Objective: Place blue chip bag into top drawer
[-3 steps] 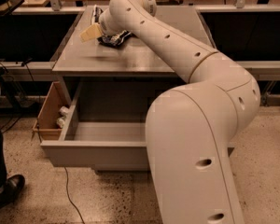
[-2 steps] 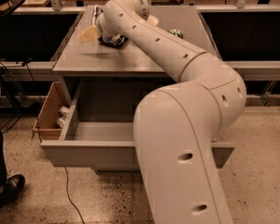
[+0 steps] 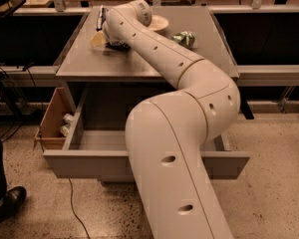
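Note:
The blue chip bag shows only as a dark crumpled patch on the grey table, at its back left, mostly hidden under my wrist. My gripper is down at the bag's left side, on or just above the tabletop. The top drawer stands pulled open below the table, and its flat grey front panel faces the camera. My arm crosses over its middle and right part. The drawer's visible left floor is bare.
A tan bowl and a green crushed can sit on the table behind my arm. A small brown wooden box with items in it hangs at the drawer's left. A cable runs over the floor. A shoe is at the left edge.
My arm's elbow and forearm have swung across the view and now cover more of the drawer's middle and less of its right end. The gripper stays at the bag at the table's back left. The bag has not left the table.

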